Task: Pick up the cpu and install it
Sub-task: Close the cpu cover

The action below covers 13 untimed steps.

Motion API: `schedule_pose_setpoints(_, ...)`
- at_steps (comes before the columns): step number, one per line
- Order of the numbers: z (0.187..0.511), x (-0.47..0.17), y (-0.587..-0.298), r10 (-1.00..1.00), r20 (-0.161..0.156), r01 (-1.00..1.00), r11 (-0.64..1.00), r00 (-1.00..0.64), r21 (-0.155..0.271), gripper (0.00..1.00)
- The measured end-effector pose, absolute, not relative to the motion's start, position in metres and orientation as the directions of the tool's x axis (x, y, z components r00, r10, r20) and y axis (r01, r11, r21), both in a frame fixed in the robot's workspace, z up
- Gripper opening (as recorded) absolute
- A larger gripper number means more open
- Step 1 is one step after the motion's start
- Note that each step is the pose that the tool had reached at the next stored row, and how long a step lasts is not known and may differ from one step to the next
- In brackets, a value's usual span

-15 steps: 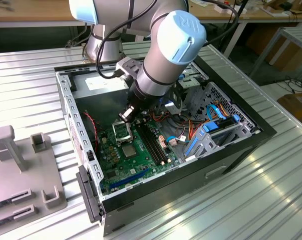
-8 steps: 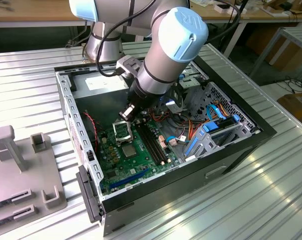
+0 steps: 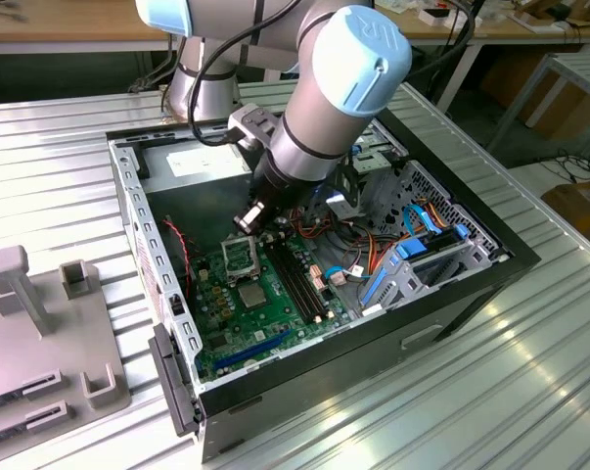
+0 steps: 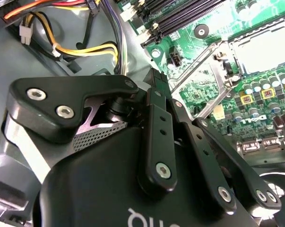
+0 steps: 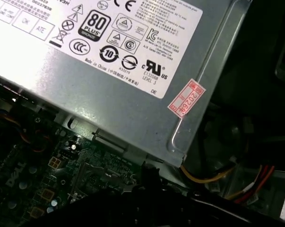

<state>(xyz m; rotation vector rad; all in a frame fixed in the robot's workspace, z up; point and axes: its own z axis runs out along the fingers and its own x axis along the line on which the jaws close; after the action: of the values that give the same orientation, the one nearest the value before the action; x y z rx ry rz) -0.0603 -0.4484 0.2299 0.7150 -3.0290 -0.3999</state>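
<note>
My gripper (image 3: 248, 219) hangs inside the open computer case, just above the black-framed socket (image 3: 238, 257) on the green board (image 3: 265, 318). In the second wrist view its black fingers (image 4: 155, 94) run together to one narrow tip, so the gripper (image 4: 156, 78) looks shut, and no plate shows between the fingers. The socket's metal lid (image 4: 199, 71) is swung open. A pale square face (image 4: 263, 47) lies inside the socket frame. I cannot tell whether that face is the cpu. The gripper's dark tip (image 5: 149, 175) also shows in the first wrist view.
A grey power supply (image 5: 133, 71) sits close behind the gripper. Black memory slots (image 3: 299, 284), loose coloured cables (image 3: 373, 259) and a blue drive cage (image 3: 412, 259) lie toward the exterior view's right. The case wall (image 3: 143, 245) bounds the other side. A grey fixture (image 3: 40, 333) stands outside.
</note>
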Motion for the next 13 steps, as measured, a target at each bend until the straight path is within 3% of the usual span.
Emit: schedule_pose_setpoints(13,0.2361,-0.0604,-0.4519,-0.46,-0.055,-0.459,0.853,-0.886,0.248,0.11)
